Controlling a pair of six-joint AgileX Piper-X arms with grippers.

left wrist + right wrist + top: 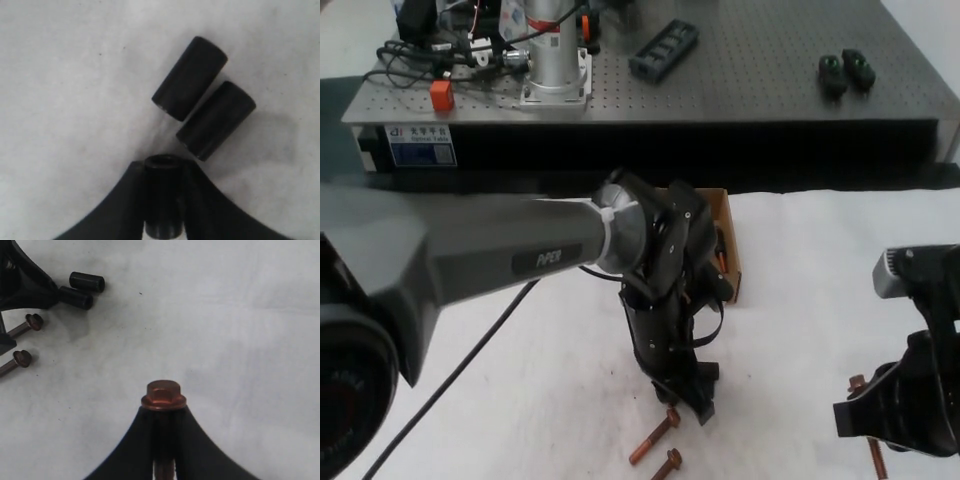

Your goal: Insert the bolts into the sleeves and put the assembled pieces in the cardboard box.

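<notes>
left gripper (163,172) clamping smooth black cylinder sleeve (162,200), right gripper (163,415) pinching coppery hex-flange bolt (163,395), spare sleeves (190,77) (216,120) lying just ahead of left fingertips

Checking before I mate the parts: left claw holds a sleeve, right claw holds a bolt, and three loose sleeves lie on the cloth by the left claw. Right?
Not quite. The left wrist view shows two loose sleeves, not three, on the cloth by the left claw. The left claw does hold a sleeve and the right claw a bolt.
</notes>
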